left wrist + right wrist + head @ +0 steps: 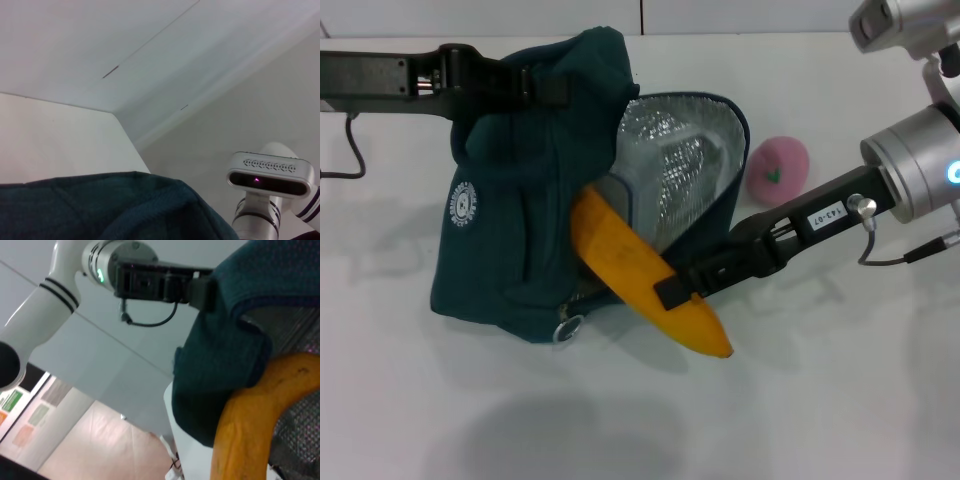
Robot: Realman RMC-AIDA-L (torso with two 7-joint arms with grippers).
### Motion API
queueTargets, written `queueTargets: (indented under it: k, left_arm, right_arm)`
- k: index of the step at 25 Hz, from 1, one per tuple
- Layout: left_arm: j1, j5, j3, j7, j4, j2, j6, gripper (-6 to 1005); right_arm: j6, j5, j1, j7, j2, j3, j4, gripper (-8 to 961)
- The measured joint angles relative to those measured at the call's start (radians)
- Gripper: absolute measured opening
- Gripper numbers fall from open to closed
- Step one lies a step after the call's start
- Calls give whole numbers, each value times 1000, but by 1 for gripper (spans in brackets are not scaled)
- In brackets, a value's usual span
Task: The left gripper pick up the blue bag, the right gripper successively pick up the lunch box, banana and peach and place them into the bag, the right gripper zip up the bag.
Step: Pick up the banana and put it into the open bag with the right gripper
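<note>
On the white tabletop [840, 400] I count 1 blue bag [510, 250], 1 banana [640, 275] and 1 peach [778, 170]; a clear lunch box can be made out inside the bag, against the silver lining [675, 170]. The bag stands upright with its opening turned toward my right side, the flap lifted and the foil lining exposed. My left hand [535, 88] reaches in from the left at the bag's top edge, closed on the dark fabric and holding it up. The banana's long axis runs diagonally: its upper end lies inside the bag's mouth against the lining, its lower tip points down and toward my right, projecting well clear of the opening. My right hand [682, 285] comes in from the right along an opposite slant, and its fingers are clamped on the banana about midway along the exposed part. In the right wrist view the banana [250, 425] curves up under the bag's dark edge [225, 350]. The peach sits on the tabletop just beyond the bag's open flap, apart from both hands.
</note>
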Motion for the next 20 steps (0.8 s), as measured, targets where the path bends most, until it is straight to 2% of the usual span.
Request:
queueTargets:
  k: [9,13,20]
  left_arm:
    - [-3,3,1,0,0,0,4,32]
    - [0,0,27,1,0,2,6,32]
    - [1,-4,38,1,0,3,7,32]
  right_arm:
    - [4,-17,9,-7,5,-14,-39,428]
    - [8,-24,10,-17,4,-14,-49,428]
    - [17,-24,15,-29,-3,-11,-56,428]
